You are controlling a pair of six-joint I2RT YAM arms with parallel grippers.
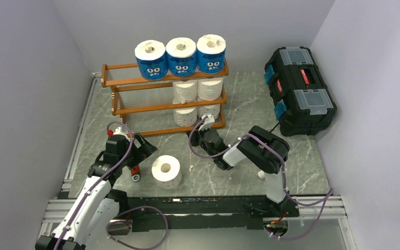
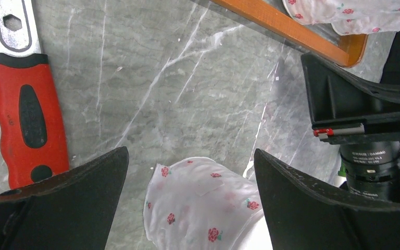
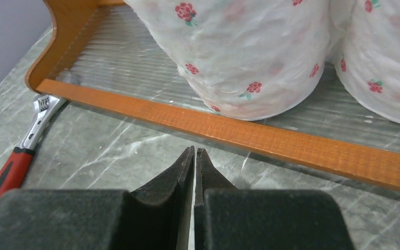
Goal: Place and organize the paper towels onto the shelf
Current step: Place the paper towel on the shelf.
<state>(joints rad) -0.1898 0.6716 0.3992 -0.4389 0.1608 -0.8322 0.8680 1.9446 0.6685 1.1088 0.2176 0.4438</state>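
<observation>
The shelf (image 1: 125, 78) carries three blue-wrapped paper towels (image 1: 182, 58) on its top tier. Two white rolls (image 1: 198, 89) stand on the middle tier and two (image 3: 250, 52) on the bottom tier. One loose white roll with red flowers (image 1: 166, 172) stands on the table. My left gripper (image 1: 141, 148) hovers just left of it, open; in the left wrist view this roll (image 2: 203, 208) shows between the spread fingers of the gripper (image 2: 190, 152), touching neither. My right gripper (image 3: 194, 150) is shut and empty, just in front of the bottom front rail (image 3: 291, 140).
A red-handled wrench (image 2: 28, 120) lies on the marble table beside the left gripper, also in the top view (image 1: 134, 174). A black toolbox (image 1: 299, 88) sits at the back right. Grey walls enclose the table on three sides.
</observation>
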